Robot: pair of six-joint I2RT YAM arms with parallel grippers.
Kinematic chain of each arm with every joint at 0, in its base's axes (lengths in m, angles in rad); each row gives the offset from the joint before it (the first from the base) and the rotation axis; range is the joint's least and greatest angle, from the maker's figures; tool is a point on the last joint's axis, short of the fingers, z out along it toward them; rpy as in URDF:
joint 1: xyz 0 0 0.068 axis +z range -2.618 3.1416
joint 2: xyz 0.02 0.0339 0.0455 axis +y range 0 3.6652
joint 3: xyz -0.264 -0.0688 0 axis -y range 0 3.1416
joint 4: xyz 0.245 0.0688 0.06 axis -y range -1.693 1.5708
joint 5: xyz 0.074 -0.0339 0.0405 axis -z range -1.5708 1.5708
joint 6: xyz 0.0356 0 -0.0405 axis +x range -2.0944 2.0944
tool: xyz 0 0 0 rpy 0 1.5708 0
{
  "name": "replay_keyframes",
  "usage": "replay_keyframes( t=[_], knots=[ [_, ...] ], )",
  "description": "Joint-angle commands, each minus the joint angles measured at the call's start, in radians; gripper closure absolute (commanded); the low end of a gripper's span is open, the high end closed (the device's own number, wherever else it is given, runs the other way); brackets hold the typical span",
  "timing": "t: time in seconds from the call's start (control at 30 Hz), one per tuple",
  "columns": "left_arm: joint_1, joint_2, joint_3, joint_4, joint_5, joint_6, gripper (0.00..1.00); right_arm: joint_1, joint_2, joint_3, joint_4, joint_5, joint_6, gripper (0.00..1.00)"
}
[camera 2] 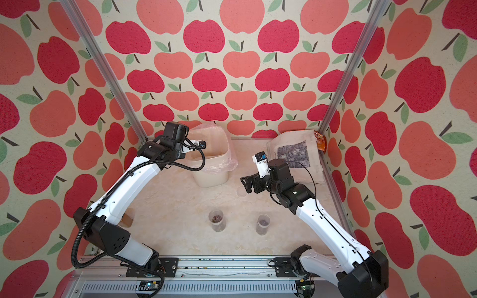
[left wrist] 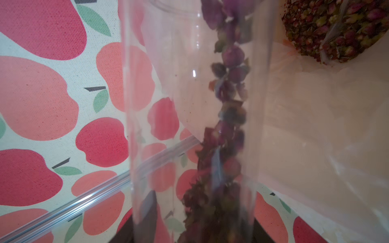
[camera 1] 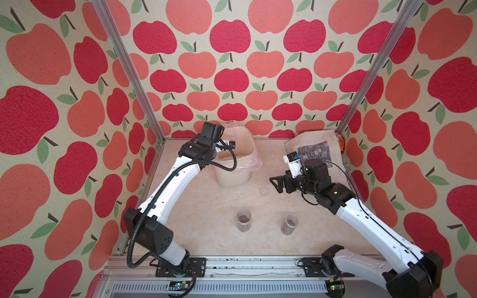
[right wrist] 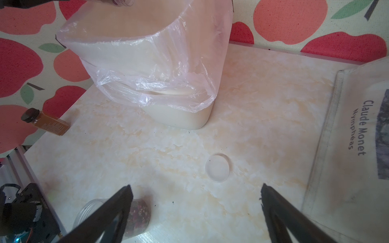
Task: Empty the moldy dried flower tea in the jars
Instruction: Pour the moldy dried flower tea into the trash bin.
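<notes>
Presently the left gripper (left wrist: 193, 237) pinches a jar (left wrist: 179, 105), long axis tipped mouth-first toward the bin (camera 1: 232, 178), tea (left wrist: 229, 117) strung along its wall. The right gripper (right wrist: 196, 187) hangs spread above the tabletop (camera 1: 206, 206); two jars (camera 1: 244, 220) (camera 1: 290, 224) holding tea stand upright nearer it.

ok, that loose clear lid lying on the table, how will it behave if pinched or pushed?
The lid lies flat and looks thin, so it is probably light and hard to pinch from above. The table looks smooth and glossy, so a push likely slides it rather than tips it. It is round, so on edge it could roll.
</notes>
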Motion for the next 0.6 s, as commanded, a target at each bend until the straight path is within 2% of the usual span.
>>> replay_keyframes(
  t=[0.0,0.23,0.57],
  knots=[
    [-0.007,0.011,0.014,0.046,-0.047,0.059,0.96,-0.004,0.004,-0.014,0.007,-0.020,-0.016,0.01],
    [-0.018,0.026,-0.006,0.101,-0.103,0.157,0.97,-0.004,0.007,-0.015,0.006,-0.028,-0.016,0.01],
    [-0.026,0.038,-0.021,0.148,-0.114,0.240,0.98,-0.004,0.007,-0.023,0.003,-0.032,-0.012,0.01]
  ],
)
